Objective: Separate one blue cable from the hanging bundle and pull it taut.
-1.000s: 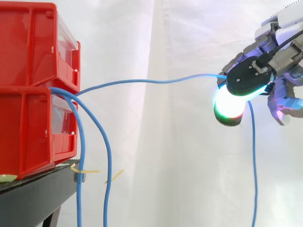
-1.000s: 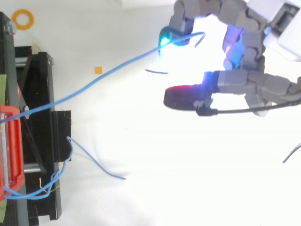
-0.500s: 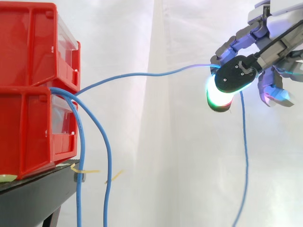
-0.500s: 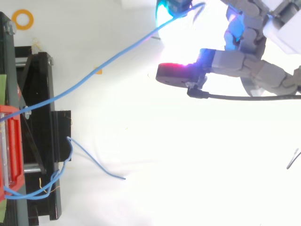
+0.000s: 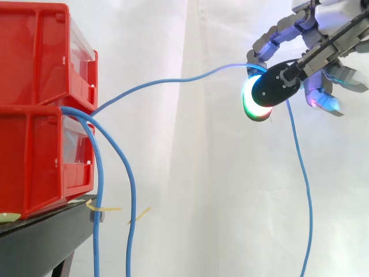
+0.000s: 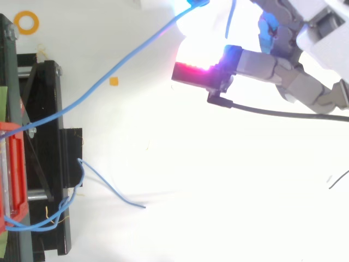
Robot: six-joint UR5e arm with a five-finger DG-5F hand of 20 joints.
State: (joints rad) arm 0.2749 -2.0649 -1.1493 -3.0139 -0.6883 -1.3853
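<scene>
One blue cable (image 5: 173,81) runs from between the stacked red bins (image 5: 34,161) rightward and up to my hand (image 5: 278,86) at the upper right. It arcs a little on the way. The hand is shut on this cable, pinching it between the glowing thumb pad and curled fingers. The cable's free tail (image 5: 300,173) drops from the hand toward the bottom edge. Two other blue cables (image 5: 131,190) hang down beside the bins. From above, the held cable (image 6: 140,45) slants from the bins to the hand (image 6: 283,71) at the top edge.
The bins sit on a black stand (image 5: 40,236) at the left, before a white curtain. In the top view, loose blue cable ends (image 6: 112,188) lie near the stand (image 6: 49,136). An orange ring (image 6: 26,22) and a small orange square (image 6: 113,81) mark the floor.
The hand has risen and shifted left toward the bins, drifting to the top edge in the top view. The held cable rose with it; the hanging cables stayed still.
</scene>
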